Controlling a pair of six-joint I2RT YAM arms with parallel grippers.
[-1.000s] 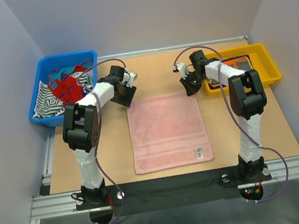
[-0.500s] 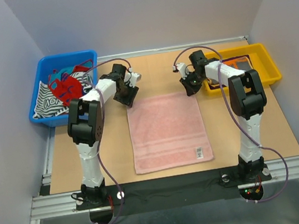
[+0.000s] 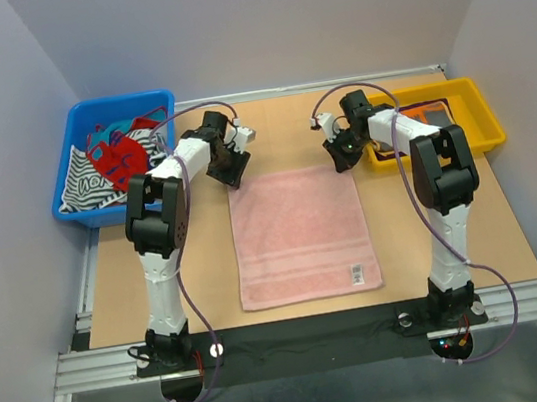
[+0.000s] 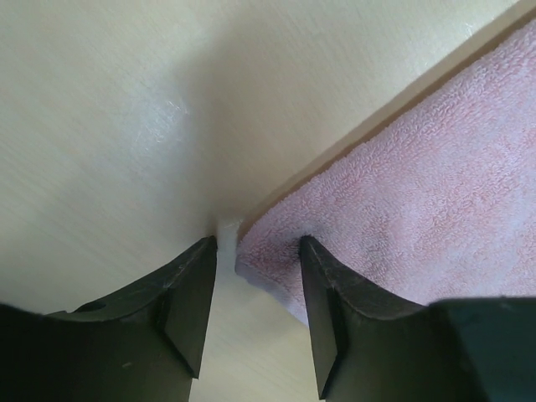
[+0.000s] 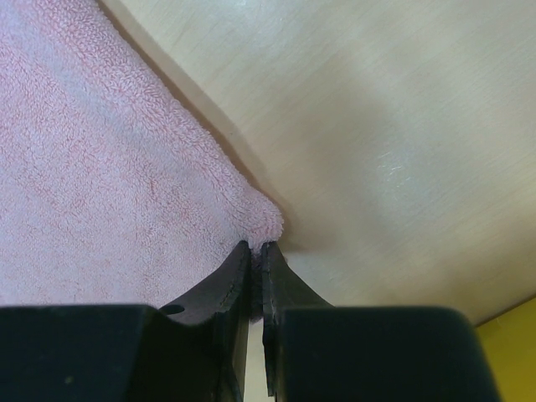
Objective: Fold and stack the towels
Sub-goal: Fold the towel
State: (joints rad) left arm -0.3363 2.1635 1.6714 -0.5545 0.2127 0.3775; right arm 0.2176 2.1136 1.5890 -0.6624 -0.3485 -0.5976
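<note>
Overhead view. A pale pink towel [image 3: 301, 235], rectangular, of looped terry pile with a woven band and a small white label near its near edge, lies flat and unfolded at the middle of the smooth tan worktop [image 3: 455, 234]. The left pincer [image 3: 231, 171] sits at the towel's far left corner and the right pincer [image 3: 344, 154] at its far right corner.

Left wrist view. The two black, wedge-shaped fingers [image 4: 188, 301] stand apart. The towel's rounded corner lies between them on the pale wood-grain surface, against the inner face of one finger and clear of the other.

Right wrist view. The fingers [image 5: 209, 293] are drawn together with only a thin slit between them, clamped on the very tip of the towel's corner. The pile puckers into a small bulge at their tips.

A blue bin [image 3: 117, 102], rectangular and hard-walled, stands at the far left of the worktop with crumpled patterned cloths [image 3: 106, 164] in red, white and grey. A shallow yellow tray [image 3: 487, 118] stands at the far right. Dark and orange fabric [image 3: 430, 114] lies in it, partly hidden by the right arm.
</note>
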